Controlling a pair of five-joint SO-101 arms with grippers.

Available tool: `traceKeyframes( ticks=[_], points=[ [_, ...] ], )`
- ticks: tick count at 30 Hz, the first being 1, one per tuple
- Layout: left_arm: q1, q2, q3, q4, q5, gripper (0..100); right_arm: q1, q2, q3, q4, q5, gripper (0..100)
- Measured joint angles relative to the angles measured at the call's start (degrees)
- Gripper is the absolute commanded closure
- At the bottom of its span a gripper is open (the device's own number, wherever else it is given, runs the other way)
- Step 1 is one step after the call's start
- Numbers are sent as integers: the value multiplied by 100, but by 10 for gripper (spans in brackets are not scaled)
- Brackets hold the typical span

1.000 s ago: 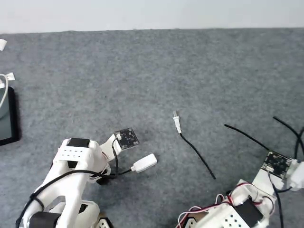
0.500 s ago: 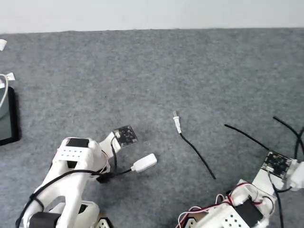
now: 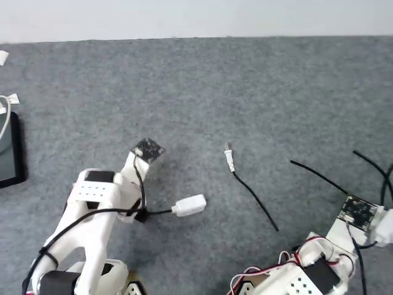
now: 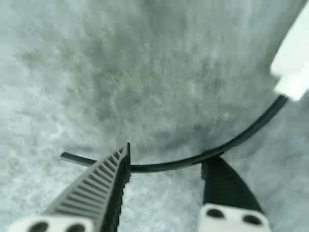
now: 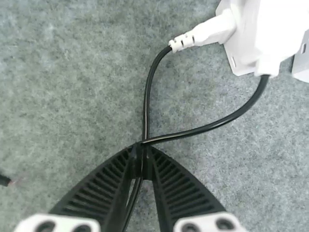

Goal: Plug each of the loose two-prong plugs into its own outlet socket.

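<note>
Jaws of left gripper (image 4: 169,155) partly open over a black cord (image 4: 241,137); right gripper (image 5: 143,153) is clamped on a second cord (image 5: 147,96).

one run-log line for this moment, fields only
left end effector: open over left cord | right end effector: shut on right cord | middle plug: loose on carpet, unplugged

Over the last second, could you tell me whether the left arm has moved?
Yes. The left arm has swung its wrist toward the far side of the table, away from the unmoved loose plug.

Two arms (image 3: 92,200), one loose plug (image 3: 188,206), one free outlet (image 5: 270,34)
</note>
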State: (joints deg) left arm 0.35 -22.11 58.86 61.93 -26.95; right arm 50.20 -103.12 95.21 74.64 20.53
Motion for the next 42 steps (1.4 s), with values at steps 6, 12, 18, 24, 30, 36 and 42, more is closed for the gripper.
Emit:
traceKeyframes(
  ticks=[6, 12, 18, 24, 30, 36, 42],
  points=[
    [-9, 0, -563, 774, 220, 987, 0, 0, 0, 0, 0, 991],
    [-26, 0, -457, 791, -176, 988, 0, 0, 0, 0, 0, 990],
    [-26, 0, -141, 396, -835, 990, 0, 0, 0, 0, 0, 990],
    [-26, 0, -325, -360, -879, 990, 0, 0, 0, 0, 0, 990],
    [-9, 0, -633, -1468, -554, 990, 0, 0, 0, 0, 0, 990],
    [-9, 0, -651, -2576, 308, 988, 0, 0, 0, 0, 0, 990],
    [246, 0, 158, -4791, 1459, 942, 0, 0, 0, 0, 0, 990]
  ],
)
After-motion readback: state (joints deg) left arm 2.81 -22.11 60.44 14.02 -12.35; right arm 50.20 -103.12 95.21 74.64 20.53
